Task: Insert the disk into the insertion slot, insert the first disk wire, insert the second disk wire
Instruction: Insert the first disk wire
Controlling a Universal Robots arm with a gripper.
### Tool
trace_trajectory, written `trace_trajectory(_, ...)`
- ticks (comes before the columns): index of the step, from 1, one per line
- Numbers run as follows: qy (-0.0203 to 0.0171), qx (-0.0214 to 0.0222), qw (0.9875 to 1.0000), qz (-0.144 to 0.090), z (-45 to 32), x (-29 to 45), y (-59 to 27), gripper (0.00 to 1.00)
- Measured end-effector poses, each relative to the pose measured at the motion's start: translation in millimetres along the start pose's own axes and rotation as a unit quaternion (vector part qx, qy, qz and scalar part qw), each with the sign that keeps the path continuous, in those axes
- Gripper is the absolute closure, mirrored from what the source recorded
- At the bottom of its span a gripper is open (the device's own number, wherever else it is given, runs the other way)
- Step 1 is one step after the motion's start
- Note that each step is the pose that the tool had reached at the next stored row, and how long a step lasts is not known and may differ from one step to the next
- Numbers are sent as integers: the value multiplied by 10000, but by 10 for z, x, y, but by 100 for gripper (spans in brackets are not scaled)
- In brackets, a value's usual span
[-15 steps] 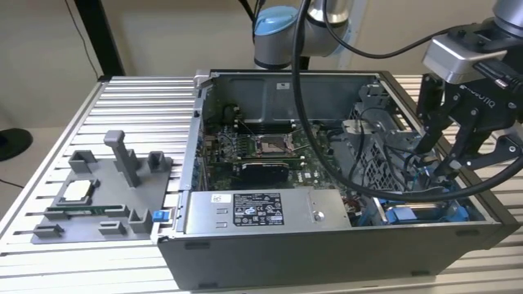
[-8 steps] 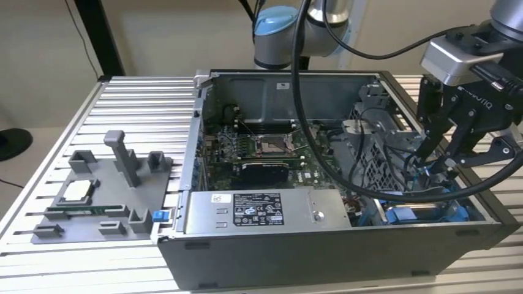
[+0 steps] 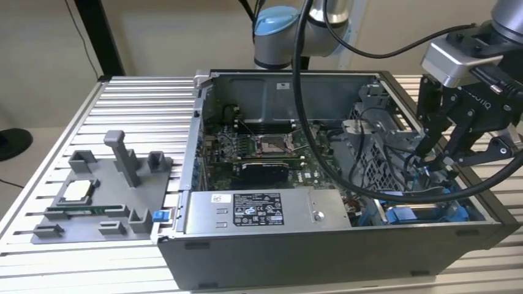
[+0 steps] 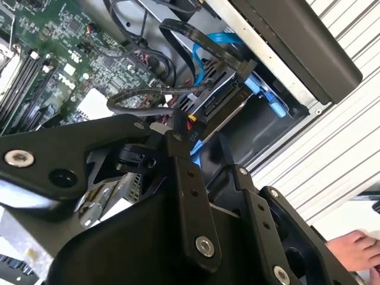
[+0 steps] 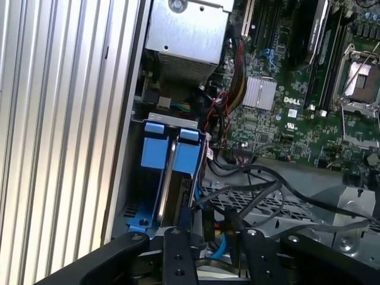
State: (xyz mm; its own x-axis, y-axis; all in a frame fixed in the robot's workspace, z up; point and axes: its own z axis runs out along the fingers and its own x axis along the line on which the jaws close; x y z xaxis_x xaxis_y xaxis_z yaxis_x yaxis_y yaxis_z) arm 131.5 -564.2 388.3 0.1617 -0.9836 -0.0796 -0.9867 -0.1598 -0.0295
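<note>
jaws apart amid cables (image 5: 264,172) by disk (image 5: 185,155)

Counter (image 3: 139,92): ribbed bare aluminium with a satin sheen. Case (image 3: 327,257): grey sheet metal, matt. Power-supply box (image 3: 319,214): plain bright metal, and its paper sticker (image 3: 257,209) is smooth. Disk (image 5: 172,153): blue plastic frame, slightly glossy. Hand (image 3: 437,160): matt black links with shiny screw heads. Fixture (image 3: 106,196): grey matt plastic. Cable (image 3: 297,73): smooth black sheath.

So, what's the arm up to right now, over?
Gripper low inside the case, at the drive bay end. Disk sits in the insertion slot. Black cables crowd close around.
</note>
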Motion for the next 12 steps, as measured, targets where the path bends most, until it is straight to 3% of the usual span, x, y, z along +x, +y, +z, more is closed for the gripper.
trace_trajectory(3,0,-2,10000,-3,0,1,-3,0)
trace_trajectory(4,0,-2,10000,-3,0,1,-3,100)
trace_trajectory(12,0,-2,10000,-5,-3,2,-3,100)
